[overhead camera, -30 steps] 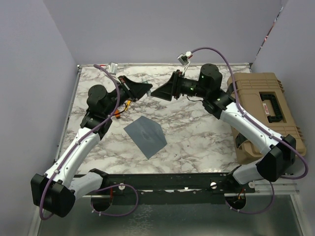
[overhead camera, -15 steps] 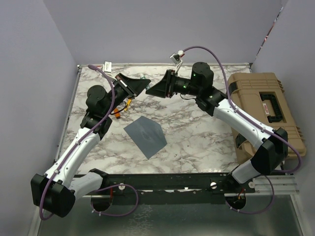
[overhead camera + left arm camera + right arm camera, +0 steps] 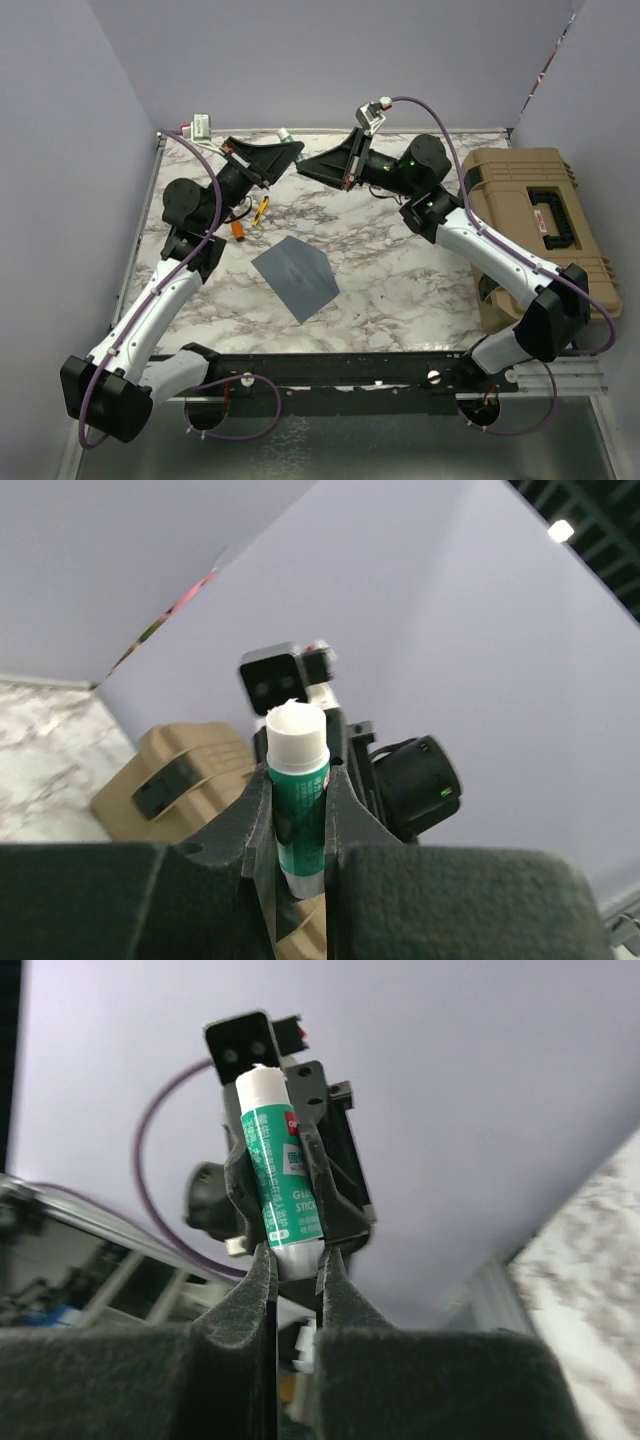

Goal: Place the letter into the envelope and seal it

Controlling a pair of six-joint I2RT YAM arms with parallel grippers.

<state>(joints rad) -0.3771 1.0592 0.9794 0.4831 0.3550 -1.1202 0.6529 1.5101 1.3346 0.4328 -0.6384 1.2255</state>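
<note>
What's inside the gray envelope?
The envelope lies flat on the table, so its inside is covered. No card shows anywhere, and there is no telling whether one is inside.

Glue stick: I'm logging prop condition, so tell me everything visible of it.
The glue stick is a short plastic-looking cylinder: green printed label, white at both ends, one end rough-edged. It is held in the air, clamped mid-body by the left gripper; the right gripper clamps it at one end.
</note>
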